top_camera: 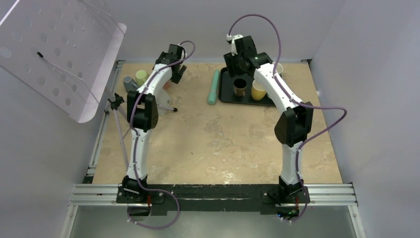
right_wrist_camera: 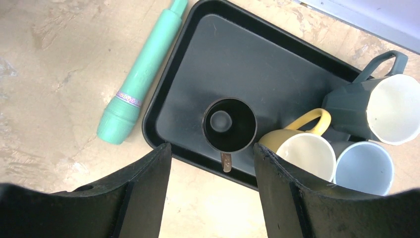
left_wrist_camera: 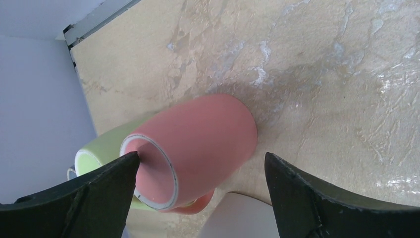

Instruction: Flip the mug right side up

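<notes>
- The left gripper [left_wrist_camera: 200,154] hangs low over the table with its jaws spread wide, one on each side of a salmon-pink ceramic mug [left_wrist_camera: 203,139].
- This pink mug stands on the beige stone-patterned tabletop [left_wrist_camera: 322,74], mouth up, and is already right side up. The straddling jaws look set to pinch its body.
- A pale green cup [left_wrist_camera: 106,144] sits just behind it, touching or nearly so; a closing finger could knock it.
- The right gripper [right_wrist_camera: 212,148] hovers above a black rectangular tray [right_wrist_camera: 277,64] with its jaws spread, gripping nothing.
- Directly below it a dark brown mug [right_wrist_camera: 229,124] stands mouth up on the tray, empty and already upright.
- Crowded at the tray's right end are a yellow mug [right_wrist_camera: 302,151], a pale blue mug [right_wrist_camera: 364,166] and a dark grey mug with a white inside [right_wrist_camera: 356,106], all mouth up and empty.
- A teal plastic cylinder [right_wrist_camera: 141,74] lies on the table beside the tray's left edge.
</notes>
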Robot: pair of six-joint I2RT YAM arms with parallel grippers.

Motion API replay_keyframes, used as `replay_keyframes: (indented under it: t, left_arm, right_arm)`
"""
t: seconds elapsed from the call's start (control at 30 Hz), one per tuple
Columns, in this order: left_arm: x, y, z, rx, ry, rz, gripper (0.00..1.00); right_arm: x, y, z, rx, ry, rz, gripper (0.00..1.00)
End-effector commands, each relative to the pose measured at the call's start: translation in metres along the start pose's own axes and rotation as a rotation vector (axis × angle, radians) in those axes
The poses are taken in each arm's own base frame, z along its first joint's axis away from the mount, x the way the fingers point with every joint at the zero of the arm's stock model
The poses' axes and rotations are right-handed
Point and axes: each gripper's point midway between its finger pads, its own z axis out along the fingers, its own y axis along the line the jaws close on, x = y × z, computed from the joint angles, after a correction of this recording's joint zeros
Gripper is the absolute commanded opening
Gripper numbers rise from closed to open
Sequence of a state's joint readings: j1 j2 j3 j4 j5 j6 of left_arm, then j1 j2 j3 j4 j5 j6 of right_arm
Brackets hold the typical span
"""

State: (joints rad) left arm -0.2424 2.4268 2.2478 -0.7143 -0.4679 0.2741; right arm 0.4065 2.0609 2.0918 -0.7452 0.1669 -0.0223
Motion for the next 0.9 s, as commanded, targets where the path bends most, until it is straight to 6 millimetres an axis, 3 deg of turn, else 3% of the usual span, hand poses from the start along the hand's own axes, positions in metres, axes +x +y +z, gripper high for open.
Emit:
replay_keyframes:
  t: [0.0,0.13,0.23,0.33,0.47,0.87]
  left_arm:
    - [-0.015,0.016,-0.019,-0.006,-0.059,-0.020,1.00]
    - [0.007,0.009,-0.004,0.046,0.021,-0.071,1.00]
    - [0.020,-0.015,-0.002,0.178,0.059,-0.047,0.97]
    - [0.023,-0.047,-0.017,0.367,0.059,-0.066,0.85]
    - [0.028,-0.070,-0.034,0.497,0.025,-0.078,0.79]
    - [0.031,-0.102,-0.088,0.691,-0.136,0.097,0.72]
  right_arm:
    - [-0.001,0.006,-0.003,0.006,-0.014,0.006,0.65]
    - [0.002,0.005,-0.005,0.010,-0.013,0.005,0.65]
    - [0.003,0.003,-0.009,0.013,-0.016,0.000,0.65]
    - [0.002,0.002,-0.014,0.013,-0.025,-0.001,0.65]
    - [0.000,0.003,-0.020,0.006,-0.038,0.000,0.65]
    - [0.003,0.002,-0.021,0.003,-0.033,-0.022,0.65]
